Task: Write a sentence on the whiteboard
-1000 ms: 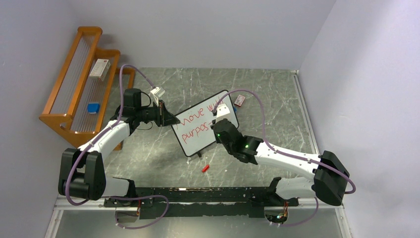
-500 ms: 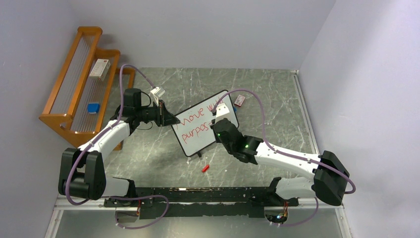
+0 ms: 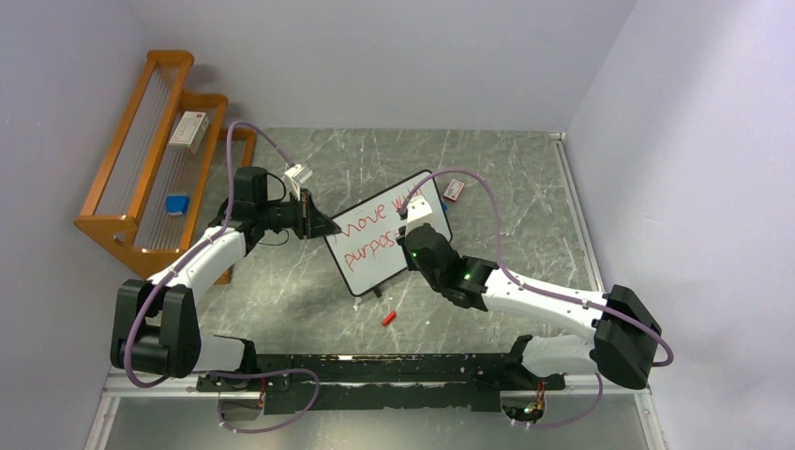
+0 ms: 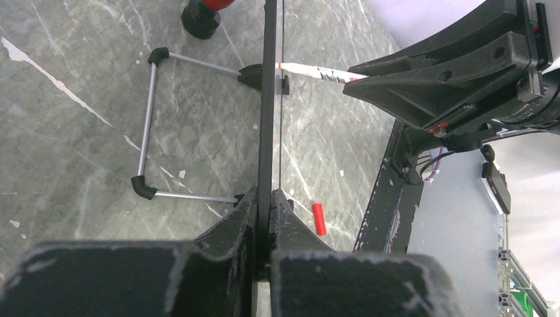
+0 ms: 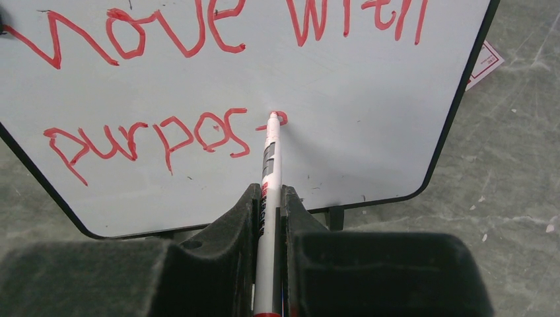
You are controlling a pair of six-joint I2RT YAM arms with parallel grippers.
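Nothing visibly shifts from a second ago: both arms and the whiteboard (image 3: 380,272) keep the same pose. One whiteboard stands in the middle of the desk (image 3: 525,178), its left edge clamped between the fingers of the left tool (image 4: 264,201). The right tool (image 5: 269,198) grips one red marker (image 5: 270,155), whose tip is against the board just right of "purpos". Two lines of red writing show, the upper reading "move with". One red cap (image 3: 388,318) lies on the desk near the board's front corner.
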